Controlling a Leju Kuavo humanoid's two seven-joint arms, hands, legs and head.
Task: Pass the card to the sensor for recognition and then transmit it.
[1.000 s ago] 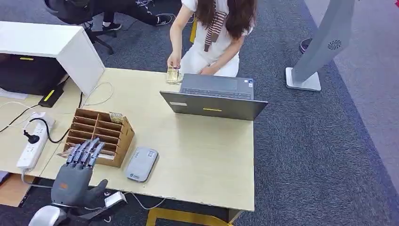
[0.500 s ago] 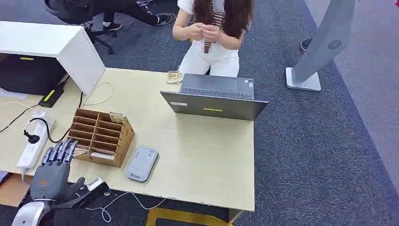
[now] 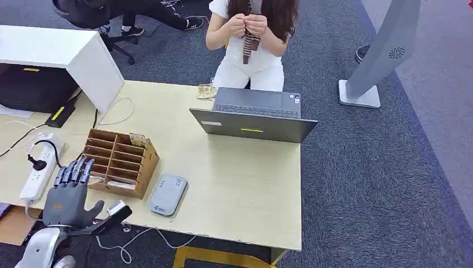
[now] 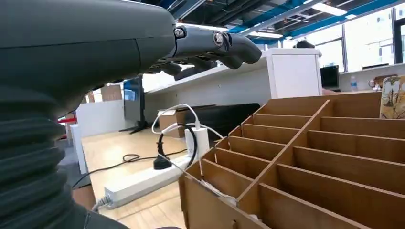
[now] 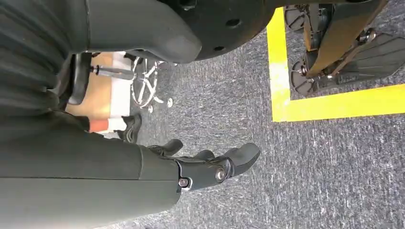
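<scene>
A wooden card rack [image 3: 120,162] stands at the table's left. A patterned card [image 3: 138,139] sticks up from its far corner, and a white card [image 3: 119,184] lies in a near slot. The grey sensor pad [image 3: 167,194] lies right of the rack. Another patterned card [image 3: 206,91] lies on the far edge by the laptop. My left hand [image 3: 70,192] hovers at the rack's near left corner, fingers apart, holding nothing. In the left wrist view its fingers [image 4: 210,45] reach above the rack [image 4: 310,157], with the patterned card [image 4: 392,98] beyond. My right hand [image 5: 205,169] hangs over carpet, empty.
An open laptop [image 3: 254,117] sits at the far middle of the table [image 3: 245,184], with a person behind it, hands raised at chest height. A power strip [image 3: 38,173] with cables lies left of the rack. A white cabinet [image 3: 61,53] is at far left, a grey stand [image 3: 379,56] at right.
My left hand dropped back left from the rack's front, then rose slightly toward its corner. The person let go of the card on the far edge and raised both hands.
</scene>
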